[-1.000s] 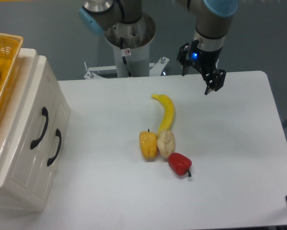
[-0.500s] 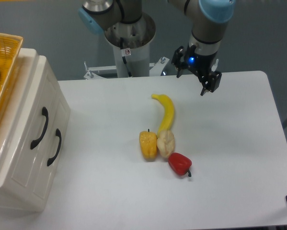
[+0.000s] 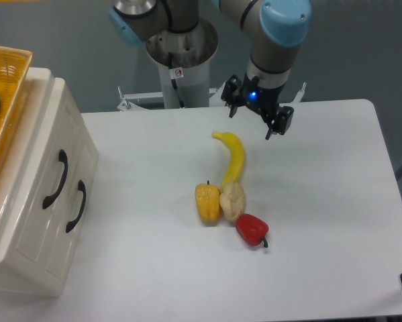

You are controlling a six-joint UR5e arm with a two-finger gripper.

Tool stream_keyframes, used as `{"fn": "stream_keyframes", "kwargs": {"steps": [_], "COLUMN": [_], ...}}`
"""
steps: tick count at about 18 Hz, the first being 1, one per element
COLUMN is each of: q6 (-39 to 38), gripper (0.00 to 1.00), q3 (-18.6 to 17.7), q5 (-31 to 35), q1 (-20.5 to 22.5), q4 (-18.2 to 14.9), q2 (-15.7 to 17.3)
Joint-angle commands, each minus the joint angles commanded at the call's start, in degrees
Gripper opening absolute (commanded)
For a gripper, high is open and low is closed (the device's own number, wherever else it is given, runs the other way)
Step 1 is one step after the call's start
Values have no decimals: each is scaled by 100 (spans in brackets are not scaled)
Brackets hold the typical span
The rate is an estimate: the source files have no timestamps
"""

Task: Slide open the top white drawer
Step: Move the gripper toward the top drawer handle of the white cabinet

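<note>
Nearest me, front left: cabinet (image 3: 26, 221), both drawers shut. The top white drawer (image 3: 36, 171) carried its black handle (image 3: 55, 179) running up the front; lower drawer (image 3: 66, 221) beside it. I could see nothing of what either held.

Mid-table: red pepper (image 3: 252, 229), yellow pepper (image 3: 207, 203), a pale item (unidentified), banana (image 3: 232, 157).

On the cabinet top: wicker basket (image 3: 3, 100), something green inside.

Far side: gripper (image 3: 254, 121), jaws parted, empty. I judged the handle lay well apart, leftward and toward me.
</note>
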Motion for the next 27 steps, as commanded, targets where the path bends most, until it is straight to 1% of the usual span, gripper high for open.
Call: {"fn": "stream_keyframes", "kwargs": {"steps": [5, 12, 14, 16, 19, 20, 27], "q6": [-914, -2374, -2507, -2603, -2657, -2665, -3473], "gripper": [100, 100, 100, 100, 100, 100, 100], "q3": [105, 220, 237, 272, 395, 465, 606], "q5": [52, -44, -79, -246, -842, -922, -862], "q1": [-413, -1063, -1169, -1248, -1398, -1415, -1644], "q4": [0, -9, -9, 0, 9, 0, 0], "q2": [-9, -176, -228, -281, -492, -527, -615]}}
